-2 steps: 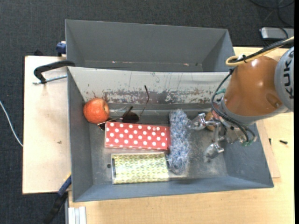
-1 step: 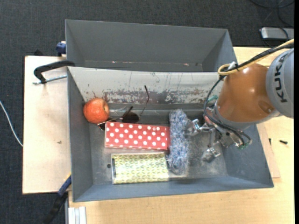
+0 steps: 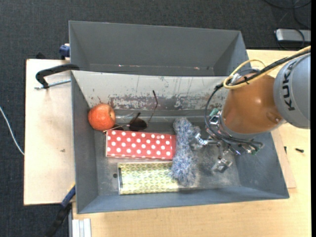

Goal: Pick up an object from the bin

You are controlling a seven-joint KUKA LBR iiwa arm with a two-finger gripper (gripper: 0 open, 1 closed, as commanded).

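Approach step: gripper (image 3: 211, 153), fingers spread and empty, beside the grey-blue fuzzy cloth (image 3: 183, 154); the next move would call for centring over it, then closing.

ROBOTICS LAB: You are running a test cell, not a home. An industrial arm (image 3: 291, 90) with KUKA lettering, its wrist under an orange cover (image 3: 249, 105) trailing cables (image 3: 237, 75), reaches into a scuffed grey metal bin (image 3: 148, 43). Well away from the fingers (image 3: 222, 163), outside the bin, loose cords (image 3: 10, 127) lie on dark office carpet (image 3: 29, 23).
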